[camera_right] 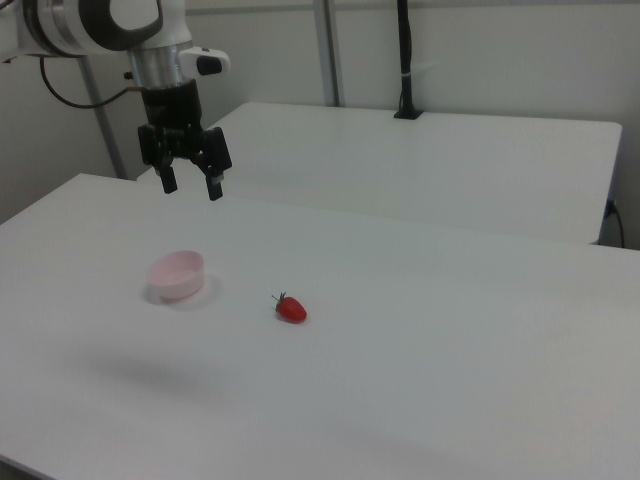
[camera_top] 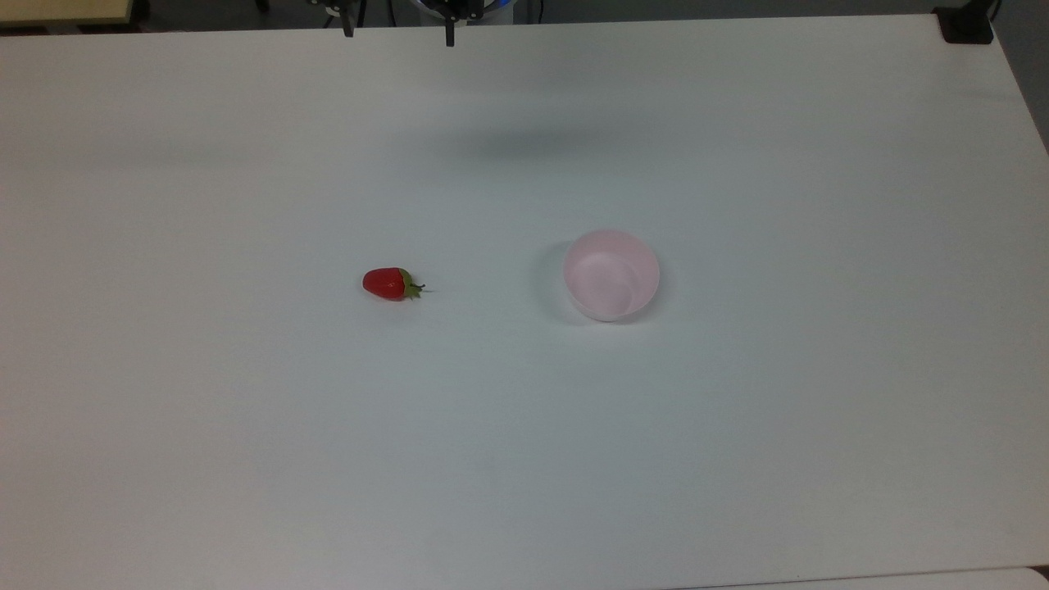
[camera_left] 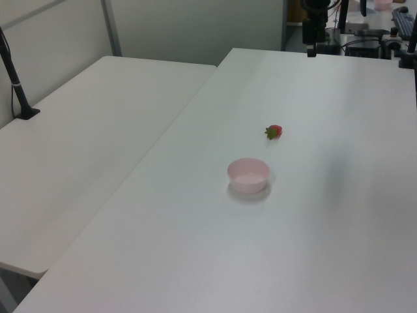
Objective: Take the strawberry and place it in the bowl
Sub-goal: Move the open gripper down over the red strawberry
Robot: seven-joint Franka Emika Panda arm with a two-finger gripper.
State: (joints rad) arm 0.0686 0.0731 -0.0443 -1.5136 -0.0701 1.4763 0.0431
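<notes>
My claw [camera_right: 190, 186] hangs high with fingers spread, empty. The small glossy red toy strawberry [camera_top: 392, 283] lies on its side on the white table [camera_top: 246, 451], at nine o'clock from the round pale pink plastic bowl [camera_top: 610, 274] in the top view, well apart. It's rounded and slick, so an off-centre pinch could squirt it away.

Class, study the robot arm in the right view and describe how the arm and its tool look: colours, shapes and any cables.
The arm has rounded white shells with dark grey bands at the joints. Below the last white segment sits a black wrist block carrying the tool, which is all black with two slim fingers. A dark cable loops behind the arm.
</notes>
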